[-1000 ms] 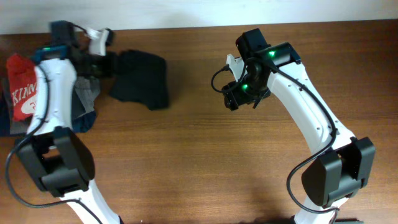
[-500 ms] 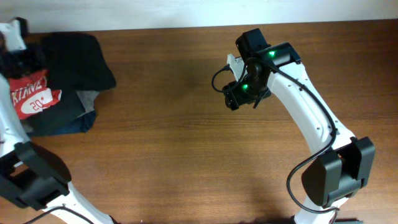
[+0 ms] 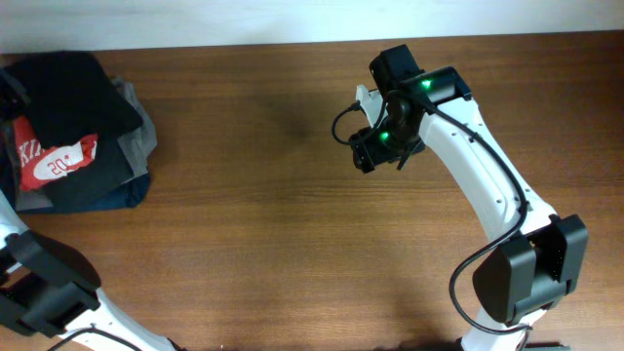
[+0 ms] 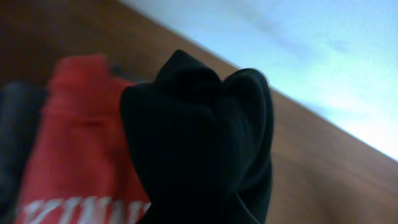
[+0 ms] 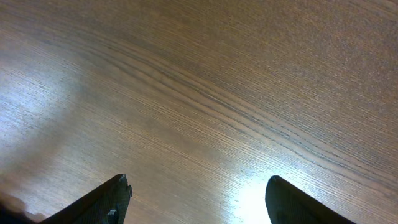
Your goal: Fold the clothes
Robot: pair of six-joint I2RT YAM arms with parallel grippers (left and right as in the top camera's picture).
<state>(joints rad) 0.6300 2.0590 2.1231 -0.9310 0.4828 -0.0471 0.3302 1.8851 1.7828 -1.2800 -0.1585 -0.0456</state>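
The black garment (image 3: 68,88) lies bunched on top of a pile of clothes at the table's far left corner. In the left wrist view it (image 4: 199,143) rises as a dark bunch from the bottom middle and hides my left fingers, which seem shut on it. My left gripper is at the overhead view's left edge, mostly out of frame. My right gripper (image 3: 363,151) hangs open and empty over bare wood right of the table's middle; its dark fingertips (image 5: 115,193) stand wide apart.
A red T-shirt with white lettering (image 3: 54,161) lies under the black garment and shows in the left wrist view (image 4: 74,149). Grey fabric (image 3: 139,132) and navy fabric (image 3: 102,195) lie beneath. The wooden table (image 3: 253,234) ends at a white wall at the back.
My left arm has pulled the black garment from left of the table's middle to the far left, onto the pile over the red T-shirt. The right arm has not moved.
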